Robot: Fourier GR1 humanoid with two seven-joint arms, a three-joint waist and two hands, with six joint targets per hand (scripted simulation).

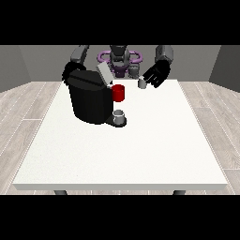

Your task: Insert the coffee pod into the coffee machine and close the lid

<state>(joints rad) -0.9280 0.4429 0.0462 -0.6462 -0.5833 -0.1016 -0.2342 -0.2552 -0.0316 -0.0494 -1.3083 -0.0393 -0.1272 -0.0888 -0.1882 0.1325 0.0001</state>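
A black coffee machine (89,99) stands on the white table (122,154) at the left, its grey lid (104,73) tilted up and open. A red part (118,93) sticks out of its front, above a small grey cup (119,115) on the machine's base. The hand at the view's right (157,74) hovers above the table's far edge, fingers curled round a small grey coffee pod (142,83). The pod is to the right of the machine, apart from it. The hand at the view's left (70,71) is behind the machine's top, mostly hidden.
The robot's torso (119,58) rises behind the table's far edge. The table's surface spreads wide in front of the machine and to its right. Wooden floor surrounds the table.
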